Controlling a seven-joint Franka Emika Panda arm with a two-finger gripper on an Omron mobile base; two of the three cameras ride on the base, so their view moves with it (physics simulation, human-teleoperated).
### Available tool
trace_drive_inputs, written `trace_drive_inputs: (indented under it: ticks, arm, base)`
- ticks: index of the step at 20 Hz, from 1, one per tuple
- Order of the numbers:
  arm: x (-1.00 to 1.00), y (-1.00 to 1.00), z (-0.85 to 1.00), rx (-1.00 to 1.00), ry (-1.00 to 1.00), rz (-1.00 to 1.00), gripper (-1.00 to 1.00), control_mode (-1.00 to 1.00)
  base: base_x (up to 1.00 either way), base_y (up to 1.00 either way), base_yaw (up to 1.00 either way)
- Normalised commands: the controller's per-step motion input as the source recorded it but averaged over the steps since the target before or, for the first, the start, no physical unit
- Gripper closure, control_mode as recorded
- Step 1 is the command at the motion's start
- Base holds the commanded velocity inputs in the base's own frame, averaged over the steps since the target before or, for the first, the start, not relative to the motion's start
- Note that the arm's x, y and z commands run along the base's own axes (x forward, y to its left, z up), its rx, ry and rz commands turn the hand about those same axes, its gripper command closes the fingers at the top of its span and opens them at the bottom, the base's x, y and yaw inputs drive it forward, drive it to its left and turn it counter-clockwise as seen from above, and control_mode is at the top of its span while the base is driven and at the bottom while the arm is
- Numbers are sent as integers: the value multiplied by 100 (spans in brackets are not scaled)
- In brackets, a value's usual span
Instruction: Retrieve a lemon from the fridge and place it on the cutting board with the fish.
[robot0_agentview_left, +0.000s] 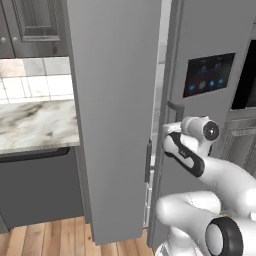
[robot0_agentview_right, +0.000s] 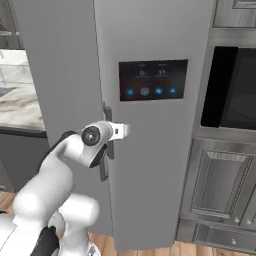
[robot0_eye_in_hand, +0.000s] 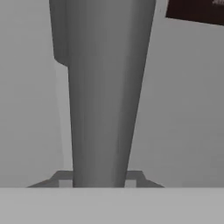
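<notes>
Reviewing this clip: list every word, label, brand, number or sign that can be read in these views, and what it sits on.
No text can be read here.
Display panel on the fridge door: pale marks like digits along its top and a row of small blue round icons below, all too blurred to read.
The same panel at an angle in the left base view: blurred as well.
Cabinets, counter, oven, robot arm: no labels or brand marks to be seen.

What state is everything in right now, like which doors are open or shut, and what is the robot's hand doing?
Left fridge door: swung open.
Right fridge door: shut or almost shut.
Door handle: upright bar, between the fingertips.
Gripper: closed around the door handle.
Fridge screen: lit, showing icons.
Wall oven: shut, dark.
Lower cabinet door: shut.
</notes>
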Motion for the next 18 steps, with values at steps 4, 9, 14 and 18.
trace_drive_inputs:
  ticks: [4,9,14,18]
  arm:
    - [-100,-97,73,9,20,0,100,-100]
    - [-100,-100,61,13,32,0,100,-100]
    - [-100,-100,42,16,28,0,100,-100]
    - [-100,-100,13,34,4,0,100,-100]
  base:
    - [0,0,0]
    - [0,0,0]
    - [0,0,0]
    - [0,0,0]
